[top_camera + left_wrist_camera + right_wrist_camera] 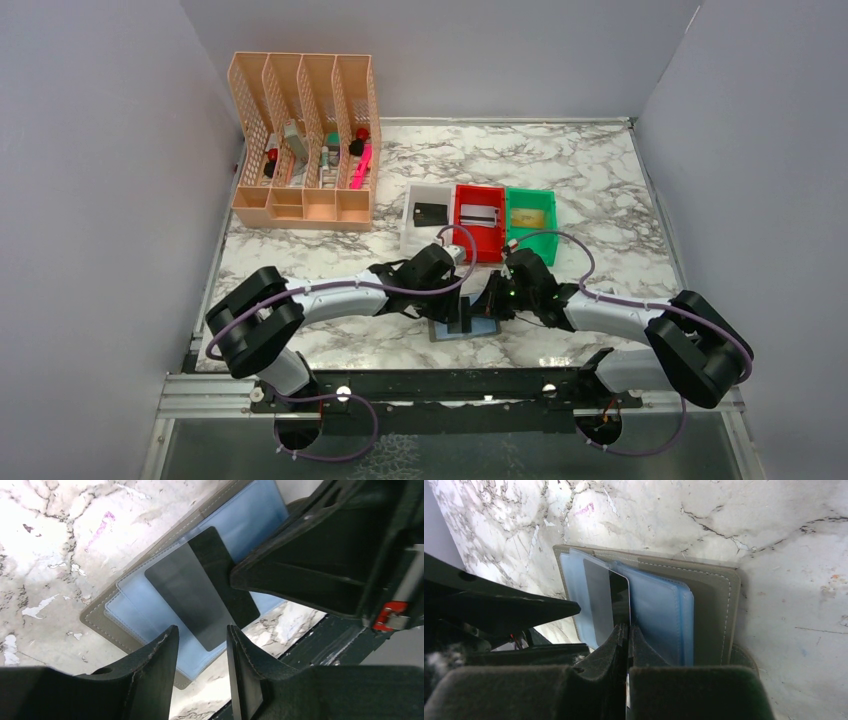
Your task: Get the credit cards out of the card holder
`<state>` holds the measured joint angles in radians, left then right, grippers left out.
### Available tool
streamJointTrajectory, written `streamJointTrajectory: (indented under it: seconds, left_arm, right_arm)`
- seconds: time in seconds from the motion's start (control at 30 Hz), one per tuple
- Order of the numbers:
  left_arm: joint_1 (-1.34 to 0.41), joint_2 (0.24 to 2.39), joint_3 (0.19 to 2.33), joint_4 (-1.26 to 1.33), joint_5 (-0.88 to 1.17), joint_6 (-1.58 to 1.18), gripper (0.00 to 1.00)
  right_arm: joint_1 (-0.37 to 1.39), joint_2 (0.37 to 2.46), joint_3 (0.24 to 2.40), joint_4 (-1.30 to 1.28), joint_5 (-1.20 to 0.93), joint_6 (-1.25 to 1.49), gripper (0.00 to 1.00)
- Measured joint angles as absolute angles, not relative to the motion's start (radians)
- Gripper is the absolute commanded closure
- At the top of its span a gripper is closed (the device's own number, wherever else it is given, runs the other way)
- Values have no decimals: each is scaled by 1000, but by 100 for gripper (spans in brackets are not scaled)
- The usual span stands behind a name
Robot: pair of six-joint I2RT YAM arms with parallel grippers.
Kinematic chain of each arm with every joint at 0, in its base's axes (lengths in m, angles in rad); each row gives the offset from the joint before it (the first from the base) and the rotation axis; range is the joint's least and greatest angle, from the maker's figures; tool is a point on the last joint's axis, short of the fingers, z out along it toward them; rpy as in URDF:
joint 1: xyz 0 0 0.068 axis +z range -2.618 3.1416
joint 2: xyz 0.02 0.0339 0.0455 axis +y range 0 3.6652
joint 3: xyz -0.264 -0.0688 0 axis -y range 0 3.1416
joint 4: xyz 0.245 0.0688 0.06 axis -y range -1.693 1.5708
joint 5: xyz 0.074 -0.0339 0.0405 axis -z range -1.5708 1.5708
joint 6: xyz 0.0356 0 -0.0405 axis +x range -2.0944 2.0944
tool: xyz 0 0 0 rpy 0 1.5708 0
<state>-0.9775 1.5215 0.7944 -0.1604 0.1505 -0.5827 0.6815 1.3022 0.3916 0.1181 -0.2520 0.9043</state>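
Note:
The card holder (482,327) lies open near the table's front edge, showing its light-blue pockets (145,612) and grey rim (716,605). A black credit card (200,590) sticks half out of a pocket; it also shows in the right wrist view (616,597). My right gripper (628,629) is shut on this card's edge, and it shows in the top view (492,303). My left gripper (202,642) is open just above the holder's near end, with the card's corner between its fingers; it shows in the top view (458,318).
Three bins stand behind the arms: a white bin (412,205) with a black card (429,213), a red bin (479,192) with a silvery card (479,214), and a green bin (529,194) with a gold card (529,217). An orange desk organizer (305,140) stands at the back left.

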Motion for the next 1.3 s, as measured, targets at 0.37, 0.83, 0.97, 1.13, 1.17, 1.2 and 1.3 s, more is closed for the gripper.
streamJointTrajectory:
  seconds: [0.37, 0.83, 0.97, 1.13, 1.17, 1.2, 1.3]
  left_arm:
    - [-982, 1554, 789, -166, 154, -583, 67]
    - [-984, 1568, 787, -157, 160, -585, 71]
    - [-984, 1569, 783, -151, 161, -586, 71]
    - [-984, 1569, 783, -150, 161, -587, 71]
    - [-984, 1569, 783, -150, 161, -587, 71]
    - [-984, 1569, 783, -150, 161, -587, 71]
    - [-984, 1569, 783, -150, 161, -587, 71]
  right_arm:
    - [682, 1291, 377, 131, -253, 901, 84]
    - [682, 1291, 331, 233, -278, 953, 75]
    - [682, 1291, 307, 270, -292, 976, 81]
    - [682, 1308, 294, 308, -321, 994, 87]
    - [682, 1312, 293, 315, -326, 995, 87]
    - [682, 1315, 292, 320, -331, 998, 89]
    - [681, 1317, 292, 331, -337, 1005, 92]
